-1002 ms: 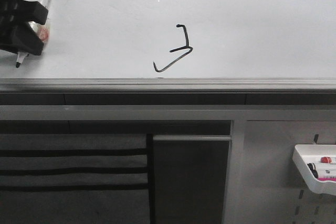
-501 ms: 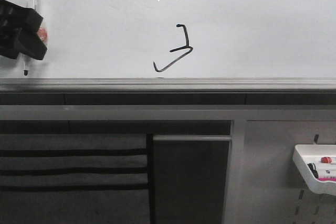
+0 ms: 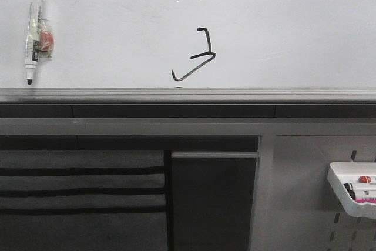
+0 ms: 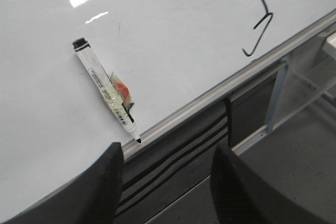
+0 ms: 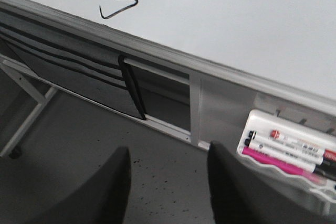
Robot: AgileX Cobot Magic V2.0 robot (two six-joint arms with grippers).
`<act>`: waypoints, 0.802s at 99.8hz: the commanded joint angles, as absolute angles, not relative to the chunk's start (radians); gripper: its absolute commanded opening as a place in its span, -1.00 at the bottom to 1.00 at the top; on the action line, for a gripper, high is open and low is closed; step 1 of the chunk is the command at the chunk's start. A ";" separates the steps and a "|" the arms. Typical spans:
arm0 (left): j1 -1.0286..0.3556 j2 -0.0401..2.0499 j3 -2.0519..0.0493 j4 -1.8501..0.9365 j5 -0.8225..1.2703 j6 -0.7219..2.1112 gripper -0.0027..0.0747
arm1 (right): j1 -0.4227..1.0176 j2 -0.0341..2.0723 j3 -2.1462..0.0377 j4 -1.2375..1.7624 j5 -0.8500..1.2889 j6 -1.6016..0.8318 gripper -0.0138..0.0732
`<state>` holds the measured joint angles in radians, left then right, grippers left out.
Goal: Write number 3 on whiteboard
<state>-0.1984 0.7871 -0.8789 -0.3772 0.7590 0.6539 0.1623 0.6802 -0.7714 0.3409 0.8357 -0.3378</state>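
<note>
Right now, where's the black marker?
Front view: the marker lies on the whiteboard at far left, tip near the bottom rail, well left of the number 3.

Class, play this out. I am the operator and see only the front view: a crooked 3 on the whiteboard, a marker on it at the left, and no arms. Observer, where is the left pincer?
Observer: The left wrist view shows the left pincer open and empty, off the railed edge of the whiteboard, facing the marker.
Operator: And the right one?
Observer: In the right wrist view the right pincer is open too, holding nothing, above the floor near the tray.
Operator: My view cuts that tray off. What is in it?
Observer: Several markers lie side by side, including a pink one.
</note>
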 commanded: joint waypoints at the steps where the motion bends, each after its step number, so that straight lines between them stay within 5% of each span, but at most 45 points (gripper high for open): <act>1: -0.196 0.671 -0.909 -0.386 0.781 0.621 -0.13 | 0.145 0.665 -0.802 0.349 0.804 -0.262 0.00; 35: -0.196 0.316 -0.716 -0.234 0.737 0.296 -0.63 | 0.145 0.545 -0.795 0.349 0.730 -0.256 -0.05; 66: -0.196 0.266 -0.455 -0.242 0.361 0.260 -0.98 | 0.145 0.408 -0.668 0.349 0.509 -0.260 -0.84; 80: -0.196 0.266 -0.390 -0.242 0.290 0.260 -0.98 | 0.145 0.409 -0.646 0.349 0.487 -0.260 -0.85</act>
<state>-0.1984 0.2539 -0.3938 -0.2296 0.4154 0.2743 0.1531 0.4002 -0.6302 0.3402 0.5836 -0.2563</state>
